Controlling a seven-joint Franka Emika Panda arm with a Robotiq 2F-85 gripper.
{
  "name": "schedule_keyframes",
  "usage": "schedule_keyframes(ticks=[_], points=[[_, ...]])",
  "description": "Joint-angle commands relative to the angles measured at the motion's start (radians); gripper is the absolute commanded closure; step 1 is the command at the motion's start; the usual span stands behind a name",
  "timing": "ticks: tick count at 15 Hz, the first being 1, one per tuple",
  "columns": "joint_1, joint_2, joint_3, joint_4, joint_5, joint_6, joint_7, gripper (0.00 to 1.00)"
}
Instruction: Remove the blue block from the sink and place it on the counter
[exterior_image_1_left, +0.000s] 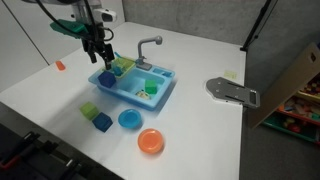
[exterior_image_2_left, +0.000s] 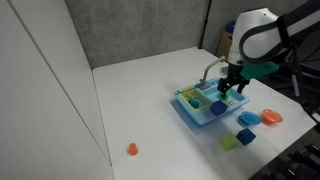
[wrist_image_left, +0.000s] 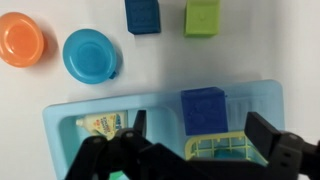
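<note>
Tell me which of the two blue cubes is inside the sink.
The navy block, lying on the sink's draining ledge. The other blue cube sits outside on the white counter, beside the green cube.

Even, diffuse overhead light fills all three views; the white counter reads bright without harsh glare. Shadows are soft and short (a faint one lies beside the sink). Both exterior views are small and grainy, fine detail smeared. In the wrist view the gripper looms dark and slightly blurred.
</note>
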Motion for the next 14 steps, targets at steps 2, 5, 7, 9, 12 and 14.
schedule_keyframes(ticks=[2, 5, 7, 9, 12, 14], points=[[-0.043, -0.141, 0.018, -0.008, 0.011, -0.148, -0.012, 0.00], [-0.062, -0.248, 0.025, -0.027, 0.016, -0.202, -0.034, 0.00], [-0.074, -0.316, 0.029, -0.032, 0.025, -0.246, -0.069, 0.00], [-0.083, -0.380, 0.030, -0.034, 0.038, -0.298, -0.111, 0.00], [-0.094, -0.473, 0.029, -0.038, 0.051, -0.373, -0.144, 0.00], [-0.100, -0.519, 0.028, -0.039, 0.052, -0.407, -0.155, 0.00]])
